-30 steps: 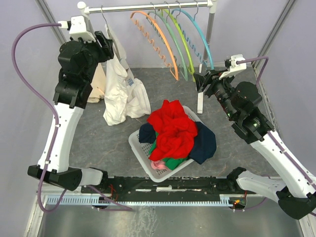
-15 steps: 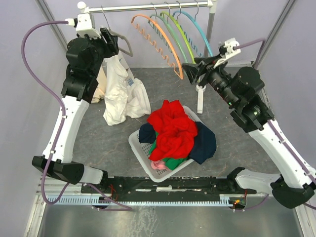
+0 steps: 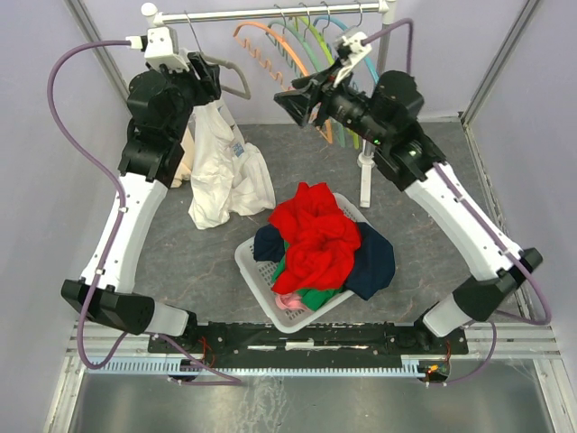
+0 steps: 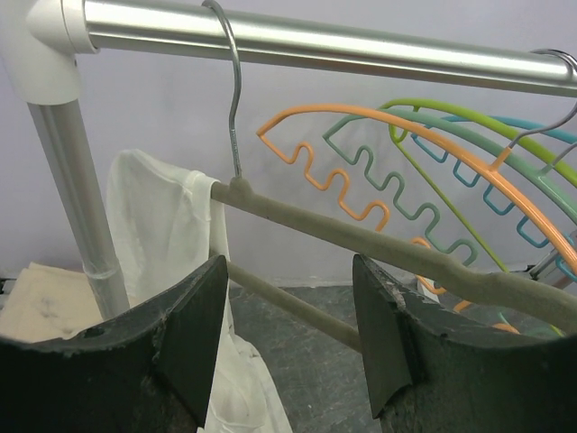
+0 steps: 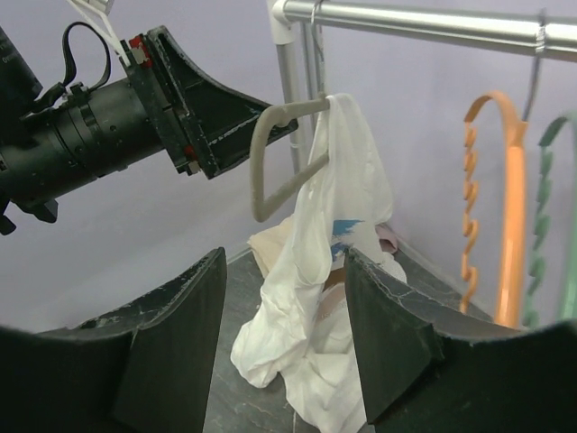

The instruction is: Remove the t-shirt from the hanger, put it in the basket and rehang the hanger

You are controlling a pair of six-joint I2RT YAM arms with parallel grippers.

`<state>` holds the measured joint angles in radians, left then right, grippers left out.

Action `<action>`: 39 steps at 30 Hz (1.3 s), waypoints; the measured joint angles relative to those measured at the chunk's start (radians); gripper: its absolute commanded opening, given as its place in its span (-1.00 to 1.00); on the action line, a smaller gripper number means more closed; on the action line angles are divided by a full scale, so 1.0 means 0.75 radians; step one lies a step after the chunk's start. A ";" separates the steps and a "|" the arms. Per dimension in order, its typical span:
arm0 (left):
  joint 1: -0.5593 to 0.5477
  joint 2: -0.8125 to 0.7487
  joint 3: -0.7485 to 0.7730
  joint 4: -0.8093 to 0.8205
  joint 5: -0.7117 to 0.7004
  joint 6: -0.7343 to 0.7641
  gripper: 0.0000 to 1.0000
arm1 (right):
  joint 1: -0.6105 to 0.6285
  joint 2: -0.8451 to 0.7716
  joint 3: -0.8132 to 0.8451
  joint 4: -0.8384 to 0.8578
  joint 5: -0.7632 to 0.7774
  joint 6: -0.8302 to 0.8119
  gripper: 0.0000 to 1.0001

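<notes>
A white t-shirt [image 3: 225, 171] hangs from the left end of a grey hanger [image 3: 236, 79] and its bottom lies heaped on the floor. The hanger's hook is on the metal rail [image 3: 270, 13]. My left gripper [image 3: 209, 79] is open right at the hanger. In the left wrist view the gripper [image 4: 288, 334] has the hanger's [image 4: 379, 244] lower bar running between its fingers, with the shirt [image 4: 171, 216] at the left. My right gripper [image 3: 290, 101] is open and empty, to the right of the hanger. In the right wrist view it [image 5: 284, 334] faces the shirt [image 5: 325, 271] and the bare hanger end [image 5: 266, 171].
Several coloured hangers [image 3: 302, 54] hang on the rail to the right. A white basket [image 3: 251, 269] heaped with red, navy and green clothes stands mid-floor. The rack's post [image 3: 365, 176] stands behind it. Beige cloth [image 3: 180, 149] lies at the far left.
My right arm has swung up and to the left, from beside the rack post to near the grey hanger. My left gripper has moved a little to the hanger.
</notes>
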<state>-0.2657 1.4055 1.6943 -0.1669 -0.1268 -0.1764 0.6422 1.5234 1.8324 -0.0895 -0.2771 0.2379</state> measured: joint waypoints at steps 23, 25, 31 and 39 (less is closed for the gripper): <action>0.000 0.031 -0.028 0.037 0.033 0.001 0.29 | 0.139 0.400 0.354 0.066 0.108 -0.067 0.18; 0.000 0.032 -0.028 0.037 0.033 0.001 0.29 | 0.144 0.427 0.384 0.068 0.114 -0.071 0.16; 0.000 0.055 -0.028 0.047 0.041 0.001 0.29 | 0.164 0.468 0.434 0.066 0.157 -0.086 0.07; 0.000 0.075 -0.030 0.047 0.069 0.001 0.29 | 0.171 0.522 0.539 0.057 0.224 -0.106 -0.21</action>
<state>-0.2657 1.4616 1.6722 -0.1314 -0.0753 -0.1761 0.7708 1.9152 2.2368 -0.0463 -0.1093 0.1581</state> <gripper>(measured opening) 0.642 0.438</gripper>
